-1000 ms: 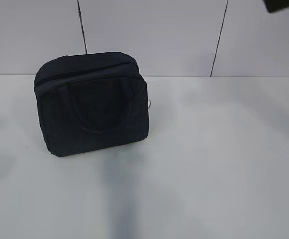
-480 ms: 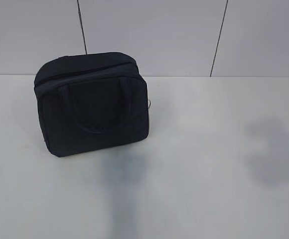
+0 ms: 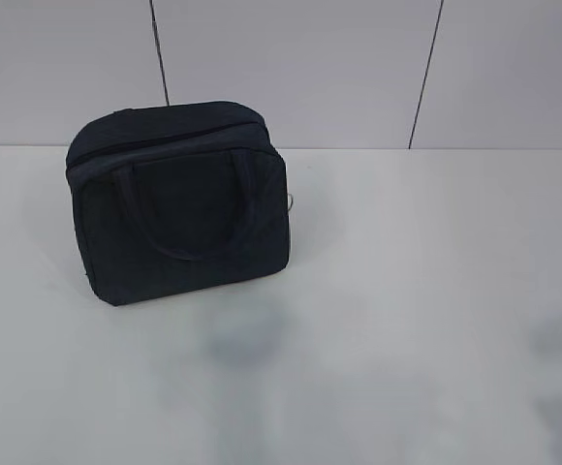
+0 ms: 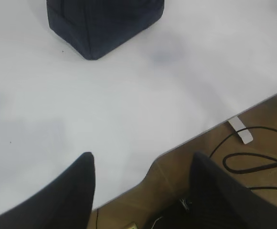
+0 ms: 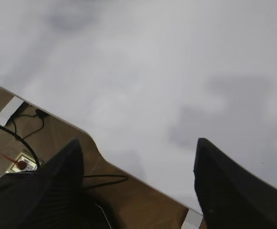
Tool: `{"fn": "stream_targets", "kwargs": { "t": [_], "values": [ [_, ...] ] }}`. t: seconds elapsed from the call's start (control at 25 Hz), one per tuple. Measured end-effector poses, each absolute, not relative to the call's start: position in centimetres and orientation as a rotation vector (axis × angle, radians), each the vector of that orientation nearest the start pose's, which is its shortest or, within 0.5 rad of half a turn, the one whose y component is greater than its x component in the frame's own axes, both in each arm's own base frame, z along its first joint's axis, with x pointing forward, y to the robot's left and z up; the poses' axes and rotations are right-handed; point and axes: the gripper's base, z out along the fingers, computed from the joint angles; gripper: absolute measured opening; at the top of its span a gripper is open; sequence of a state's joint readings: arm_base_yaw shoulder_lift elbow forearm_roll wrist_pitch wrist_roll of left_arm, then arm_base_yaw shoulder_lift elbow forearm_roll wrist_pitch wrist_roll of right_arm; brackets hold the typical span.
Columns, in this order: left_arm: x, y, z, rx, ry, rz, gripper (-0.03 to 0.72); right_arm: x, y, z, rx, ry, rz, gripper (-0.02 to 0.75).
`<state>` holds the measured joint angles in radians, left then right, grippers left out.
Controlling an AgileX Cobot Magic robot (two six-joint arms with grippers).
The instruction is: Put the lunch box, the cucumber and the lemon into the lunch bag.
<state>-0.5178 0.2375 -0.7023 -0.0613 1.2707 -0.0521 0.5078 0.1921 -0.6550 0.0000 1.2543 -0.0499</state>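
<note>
The lunch bag (image 3: 179, 203), dark and boxy with loop handles, stands upright at the back left of the white table, its top zipper looking closed and a silver ring pull (image 3: 291, 201) at its right side. Its lower corner shows in the left wrist view (image 4: 105, 24). The lunch box, the cucumber and the lemon are out of view. Neither arm shows in the exterior view. My left gripper (image 4: 142, 164) hangs open over the table's front edge, nothing between its fingers. My right gripper (image 5: 138, 143) is also open and empty above the table's edge.
The white table (image 3: 417, 291) stretches right and forward of the bag. A grey panelled wall (image 3: 300, 68) rises behind it. Below the table's edge (image 4: 215, 126) lies a brown floor with black cables (image 4: 253, 160) and a red-and-black wire (image 5: 14, 152).
A dark part of an arm at the exterior view's top right corner has left the frame. The shadows on the table have slid toward the front edge. The bag has not moved.
</note>
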Motion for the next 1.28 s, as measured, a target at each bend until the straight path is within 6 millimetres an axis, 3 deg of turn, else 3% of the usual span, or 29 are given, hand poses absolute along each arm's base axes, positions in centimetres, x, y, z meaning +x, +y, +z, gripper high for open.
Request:
{"fn": "stream_targets", "kwargs": {
  "t": [0.28, 0.64, 1.28],
  "values": [
    [1.1, -1.3, 29.4, 0.548, 2.296, -0.359, 0.441, 1.6, 0.9, 26.8, -0.627, 2.262, 0.235, 0.561],
    [2.1, -1.8, 27.9, 0.534, 2.265, -0.364, 0.441, 1.8, 0.9, 26.7, -0.621, 2.255, 0.23, 0.561],
    [2.2, -1.8, 28.0, 0.53, 2.253, -0.367, 0.441, 1.8, 0.9, 26.7, -0.618, 2.254, 0.231, 0.561]
  ]
}}
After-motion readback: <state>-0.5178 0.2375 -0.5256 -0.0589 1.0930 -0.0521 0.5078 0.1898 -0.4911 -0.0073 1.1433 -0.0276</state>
